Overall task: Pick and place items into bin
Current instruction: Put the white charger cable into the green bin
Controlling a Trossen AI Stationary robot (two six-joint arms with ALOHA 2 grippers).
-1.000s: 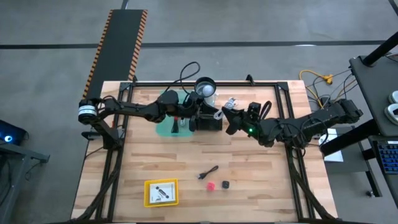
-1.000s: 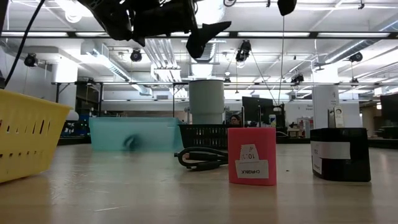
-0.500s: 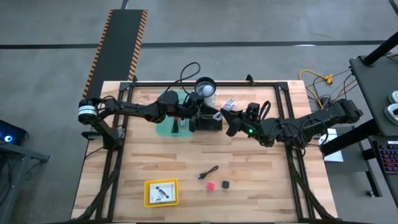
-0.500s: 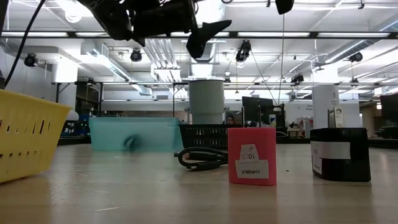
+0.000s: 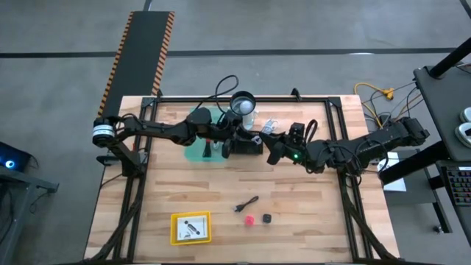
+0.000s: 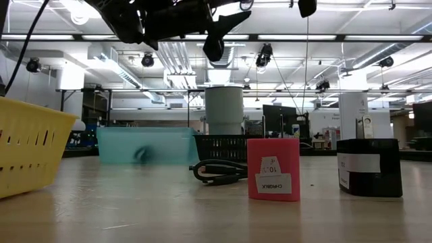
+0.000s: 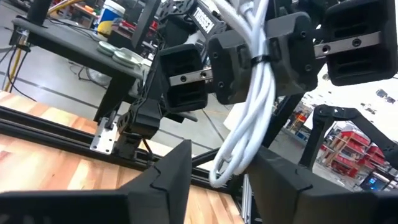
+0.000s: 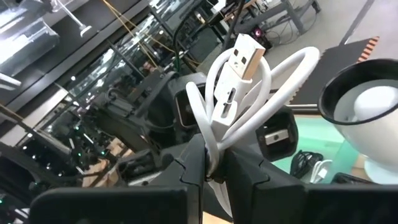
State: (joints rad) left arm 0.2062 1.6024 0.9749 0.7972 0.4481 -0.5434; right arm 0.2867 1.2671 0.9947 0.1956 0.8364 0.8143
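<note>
Right gripper (image 5: 266, 137) clamped on a white coiled cable (image 8: 239, 102), glossy looped bundle held upright above the black bin (image 5: 246, 144), USB plug at its upper end, left gripper (image 5: 237, 135) partly open and closing just beside it over the bin's other side

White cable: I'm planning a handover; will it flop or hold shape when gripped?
Probably floppy: the white cable bends in loose loops above the right gripper. Likely light, being thin. A dark tie seems to keep it bundled.
</note>
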